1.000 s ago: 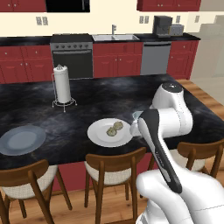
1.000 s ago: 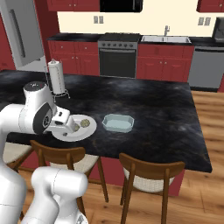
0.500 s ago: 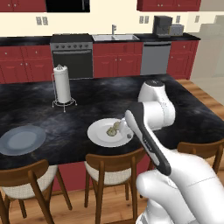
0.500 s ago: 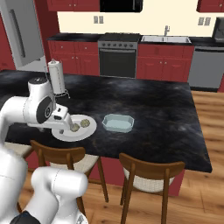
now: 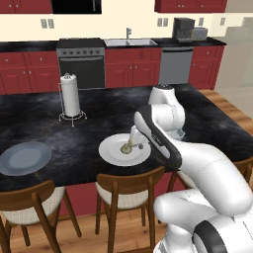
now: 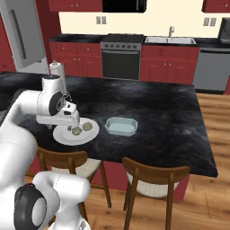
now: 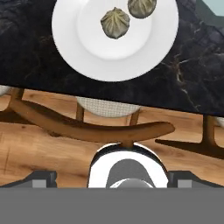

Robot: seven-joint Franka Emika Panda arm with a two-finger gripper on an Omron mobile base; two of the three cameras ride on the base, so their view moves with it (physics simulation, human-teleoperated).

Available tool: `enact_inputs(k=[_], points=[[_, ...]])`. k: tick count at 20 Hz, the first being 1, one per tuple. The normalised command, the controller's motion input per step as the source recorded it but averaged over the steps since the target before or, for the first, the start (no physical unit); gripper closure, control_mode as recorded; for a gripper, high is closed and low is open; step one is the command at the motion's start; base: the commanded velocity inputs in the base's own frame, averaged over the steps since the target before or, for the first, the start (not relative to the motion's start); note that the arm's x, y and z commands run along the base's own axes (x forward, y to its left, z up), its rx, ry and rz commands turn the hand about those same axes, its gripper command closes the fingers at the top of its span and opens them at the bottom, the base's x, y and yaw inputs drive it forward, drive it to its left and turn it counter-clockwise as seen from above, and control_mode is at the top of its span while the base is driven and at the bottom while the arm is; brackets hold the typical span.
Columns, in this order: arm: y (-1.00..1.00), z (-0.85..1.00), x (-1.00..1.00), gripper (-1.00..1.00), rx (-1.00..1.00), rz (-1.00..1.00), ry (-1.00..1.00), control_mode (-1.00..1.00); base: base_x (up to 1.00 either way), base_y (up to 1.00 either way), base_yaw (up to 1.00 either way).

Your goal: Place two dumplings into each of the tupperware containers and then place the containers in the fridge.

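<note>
The gripper point(image 6: 73, 129) hangs wide open and empty over the white plate point(image 5: 109, 154) where two dumplings point(image 7: 115, 22) lie close together – if it descends off-centre, one finger may push the neighbour off the plate, away from the blue-green tupperware container point(image 6: 121, 126) beside.
</note>
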Motion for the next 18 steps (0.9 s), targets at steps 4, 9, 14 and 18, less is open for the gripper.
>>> enact_inputs(k=[4, 9, 14, 18], points=[[0.12, -0.29, 0.57, -1.00, -0.01, 0.00, 0.01, -1.00, 0.00, 0.00, 0.00], [0.22, -0.35, 0.54, -1.00, -0.01, 0.00, 0.05, -1.00, 0.00, 0.00, 0.00], [0.03, -0.33, 0.43, -1.00, 0.00, 0.00, 0.12, -1.00, 0.00, 0.00, 0.00], [0.01, -0.27, 0.39, -1.00, 0.00, 0.00, 0.11, -1.00, 0.00, 0.00, 0.00]])
